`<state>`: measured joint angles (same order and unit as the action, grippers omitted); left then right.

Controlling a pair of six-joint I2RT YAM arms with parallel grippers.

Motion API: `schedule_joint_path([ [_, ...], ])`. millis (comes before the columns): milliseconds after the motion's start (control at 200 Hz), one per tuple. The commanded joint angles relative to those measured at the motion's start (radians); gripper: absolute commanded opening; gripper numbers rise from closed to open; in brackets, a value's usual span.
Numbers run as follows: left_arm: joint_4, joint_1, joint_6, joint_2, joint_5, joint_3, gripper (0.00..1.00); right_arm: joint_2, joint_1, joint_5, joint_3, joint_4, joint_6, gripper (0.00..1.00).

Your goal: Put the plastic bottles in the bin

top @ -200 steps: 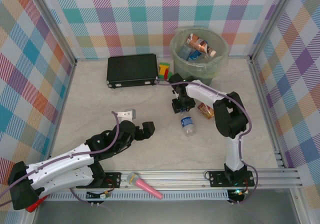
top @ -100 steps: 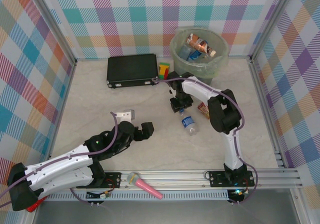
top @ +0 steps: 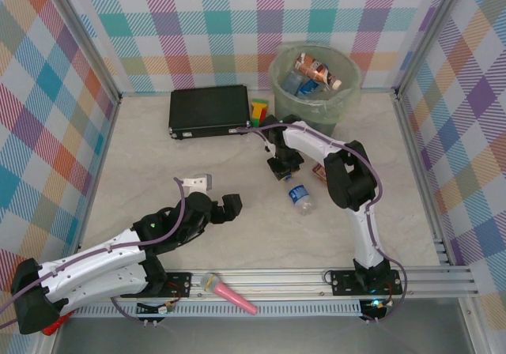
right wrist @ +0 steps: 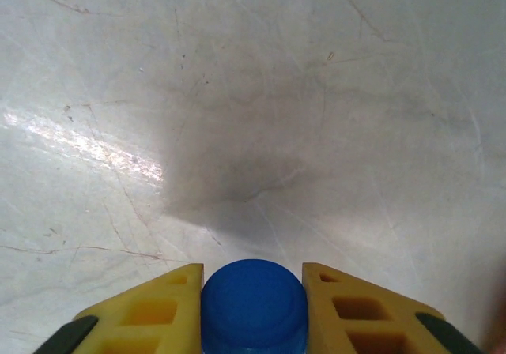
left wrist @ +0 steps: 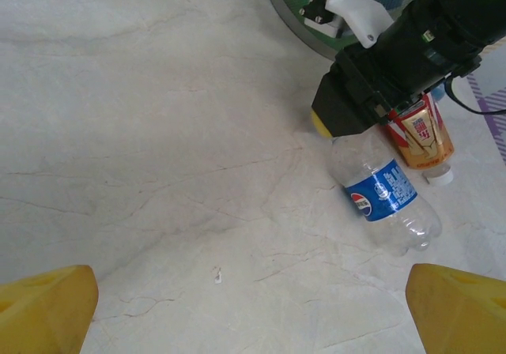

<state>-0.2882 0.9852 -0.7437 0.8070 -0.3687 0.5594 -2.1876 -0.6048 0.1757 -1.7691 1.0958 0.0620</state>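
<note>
A clear plastic bottle [top: 299,197] with a blue label [left wrist: 381,197] lies on the table's middle right. My right gripper [top: 283,167] stands over its neck end. In the right wrist view its yellow fingers [right wrist: 154,310] press both sides of the blue cap [right wrist: 253,300], so the right gripper [right wrist: 253,279] is shut on it. A copper-brown labelled bottle [top: 322,172] lies just right of it [left wrist: 419,133]. The pale-green bin [top: 326,115] stands at the back with several bottles [top: 315,69] inside. My left gripper [top: 231,205] hovers open and empty to the left [left wrist: 253,322].
A flat black case [top: 208,110] lies at the back left of the bin, with a small green, yellow and red block [top: 259,111] between them. A white piece [top: 198,182] sits near my left arm. A pink stick [top: 233,295] lies on the front rail.
My right gripper has shifted a little left over the bottle's neck, and its elbow has folded inward. The left arm has barely moved.
</note>
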Motion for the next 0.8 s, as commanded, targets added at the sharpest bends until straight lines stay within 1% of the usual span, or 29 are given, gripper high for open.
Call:
schedule_joint_path([
  [0, -0.032, 0.000, 0.014, -0.025, -0.017, 0.001, 1.00, 0.018, -0.015, 0.008, -0.020, 0.024, -0.007, 0.26],
  [190, -0.037, 0.000, 0.054, -0.055, 0.011, 0.024, 1.00, 0.104, -0.020, -0.019, -0.008, -0.008, 0.014, 0.26],
  [330, -0.041, 0.000, 0.097, -0.081, 0.038, 0.054, 1.00, 0.207, -0.020, -0.048, 0.008, -0.042, 0.034, 0.25],
  [385, -0.048, 0.000, 0.113, -0.088, 0.048, 0.074, 1.00, 0.250, -0.020, -0.052, 0.011, -0.050, 0.042, 0.22],
  [495, -0.070, 0.000, 0.130, -0.091, 0.056, 0.123, 1.00, 0.348, -0.019, -0.069, 0.021, -0.081, 0.053, 0.22],
  [670, -0.094, 0.000, 0.146, -0.076, 0.065, 0.189, 1.00, 0.516, -0.019, -0.063, 0.044, -0.158, 0.075, 0.20],
  [795, -0.101, 0.000, 0.156, -0.054, 0.067, 0.226, 1.00, 0.594, -0.018, -0.036, 0.030, -0.184, 0.079, 0.21],
])
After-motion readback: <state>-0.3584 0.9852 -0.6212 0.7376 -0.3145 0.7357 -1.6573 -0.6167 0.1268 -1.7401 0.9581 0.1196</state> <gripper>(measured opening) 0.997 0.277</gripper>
